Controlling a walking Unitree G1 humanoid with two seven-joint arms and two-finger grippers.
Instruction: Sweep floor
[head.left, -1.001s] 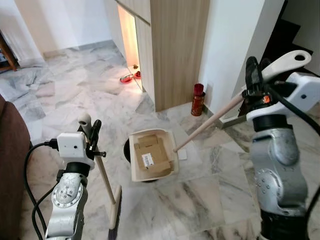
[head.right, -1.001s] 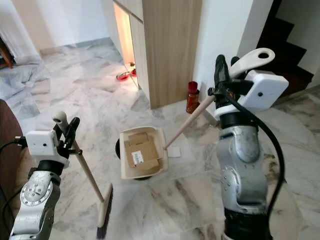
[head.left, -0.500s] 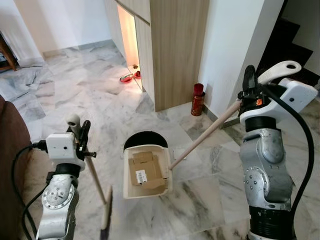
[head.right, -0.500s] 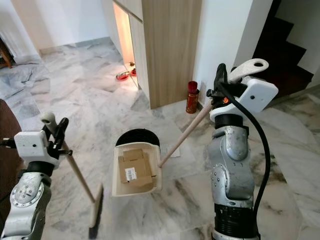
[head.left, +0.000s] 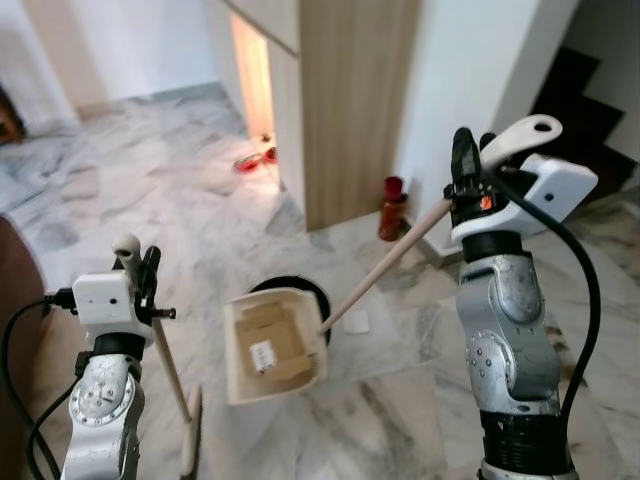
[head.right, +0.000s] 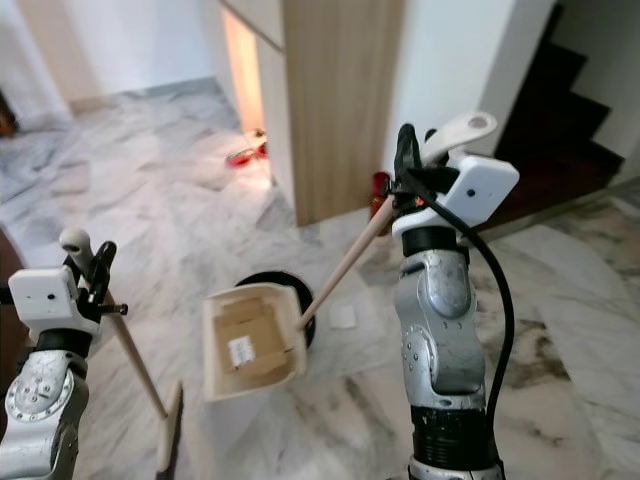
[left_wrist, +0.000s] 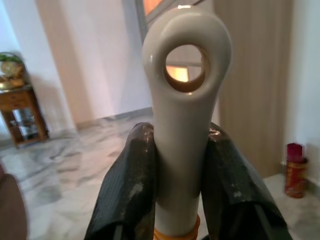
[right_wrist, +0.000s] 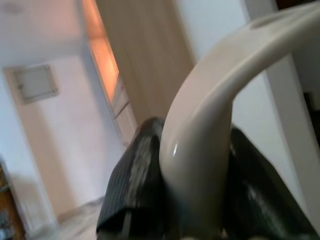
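1. The right gripper has its jaws squeezed tight on the top of the dustpan's long handle. The cream dustpan hangs tipped up over the marble floor, with a flat piece of cardboard lying in it.
2. The left gripper has its jaws closed tight on the top of the broom. The broom stands almost straight up, and its brush end looks to rest on the floor by the robot's left side.
3. A round black thing sits on the floor right behind the dustpan. It may be a bin.
4. The cardboard could slide out if the dustpan tips more or swings fast.
5. The long handle could bump the wooden cabinet or knock over the red can by the wall if it swings too far forward.
6. A small white scrap lies on the floor beside the dustpan.
7. There is lots of open floor to the robot's left and far ahead. The right side is tighter, with the white wall and dark stairs.
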